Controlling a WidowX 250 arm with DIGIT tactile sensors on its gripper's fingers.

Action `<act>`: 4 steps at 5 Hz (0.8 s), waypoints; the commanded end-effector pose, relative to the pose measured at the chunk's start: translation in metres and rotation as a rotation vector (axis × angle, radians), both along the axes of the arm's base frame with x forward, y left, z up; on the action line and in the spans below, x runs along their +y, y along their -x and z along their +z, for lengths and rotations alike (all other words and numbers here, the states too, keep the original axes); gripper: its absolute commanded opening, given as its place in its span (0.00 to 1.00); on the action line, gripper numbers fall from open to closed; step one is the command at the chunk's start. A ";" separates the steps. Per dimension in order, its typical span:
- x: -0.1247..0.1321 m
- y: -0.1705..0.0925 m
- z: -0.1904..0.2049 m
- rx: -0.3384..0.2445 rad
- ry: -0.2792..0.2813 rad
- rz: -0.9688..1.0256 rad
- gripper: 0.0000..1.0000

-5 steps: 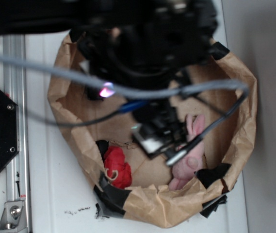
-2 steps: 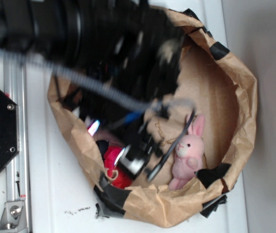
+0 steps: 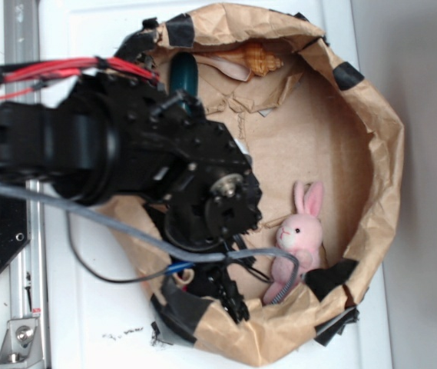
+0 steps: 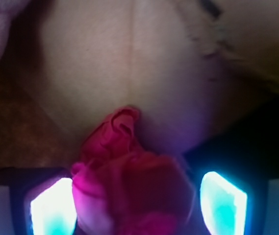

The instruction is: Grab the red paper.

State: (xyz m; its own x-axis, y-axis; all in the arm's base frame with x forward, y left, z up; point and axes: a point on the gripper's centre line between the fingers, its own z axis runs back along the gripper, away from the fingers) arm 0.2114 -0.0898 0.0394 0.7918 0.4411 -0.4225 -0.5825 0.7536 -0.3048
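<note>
One paper bag (image 3: 372, 146), brown, rolled open, patched with black tape, lying on one white table (image 3: 87, 307); one black arm (image 3: 110, 150) reaching in from 9 o'clock, covering the bag's 7 o'clock corner; one gripper (image 4: 138, 196) pointed down into that corner, hidden under the arm in the exterior view. Seen from the wrist: one red paper (image 4: 129, 171), a crumpled wad, sitting at 6 o'clock between two glowing fingers (image 4: 220, 200), one at 7 o'clock, one at 5 o'clock; jaws spread wide, one on each side of the wad; contact with the wad not clear through the blur and glare. Not visible in the exterior view, that red paper, masked by the arm. One pink bunny (image 3: 299, 234) upright at 4 o'clock inside the bag, just beside the arm's cables, apart from the wad; one pale pink blur at 11 o'clock in the wrist view. One orange shell-like thing (image 3: 258, 58) at 12 o'clock against the bag wall; one dark teal thing (image 3: 183, 73) at 11 o'clock, partly behind the arm.
</note>
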 end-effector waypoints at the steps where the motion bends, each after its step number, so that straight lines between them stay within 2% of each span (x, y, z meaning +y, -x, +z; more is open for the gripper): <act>1: -0.002 0.024 -0.019 0.016 -0.052 -0.053 0.00; 2: 0.013 0.012 -0.002 -0.056 -0.049 -0.066 0.00; 3: 0.037 -0.007 0.025 -0.229 -0.033 -0.075 0.00; 4: 0.068 -0.025 0.062 -0.397 -0.105 -0.080 0.00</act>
